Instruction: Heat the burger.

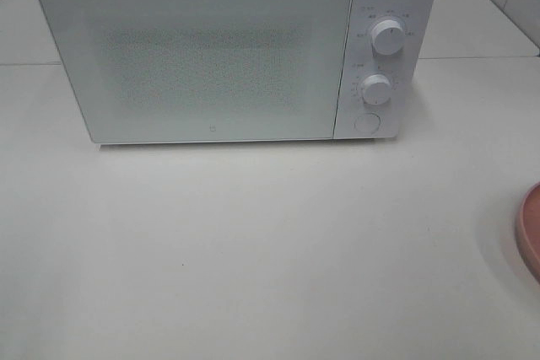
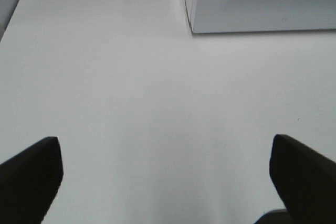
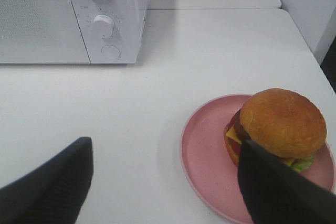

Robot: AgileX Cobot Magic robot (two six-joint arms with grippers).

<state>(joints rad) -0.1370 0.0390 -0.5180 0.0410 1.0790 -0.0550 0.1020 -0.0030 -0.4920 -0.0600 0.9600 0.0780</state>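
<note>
My left pincer (image 2: 165, 174) is spread wide over bare white table (image 2: 131, 77), nothing between the jaws. Microwave (image 1: 211, 56) sits upper centre of the high view, door shut. My right pincer (image 3: 163, 182) is also apart, gripping nothing; burger (image 3: 278, 127) sits on pink plate (image 3: 202, 145), lower right of the wrist frame.

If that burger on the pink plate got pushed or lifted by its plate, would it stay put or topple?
The burger looks tall and stacked in layers, so it would probably lean or shed its bun if nudged sideways. It sits off-centre on the pink plate, toward one rim, so a tilt might slide it off. The plate looks smooth and glossy, likely slippery.
</note>
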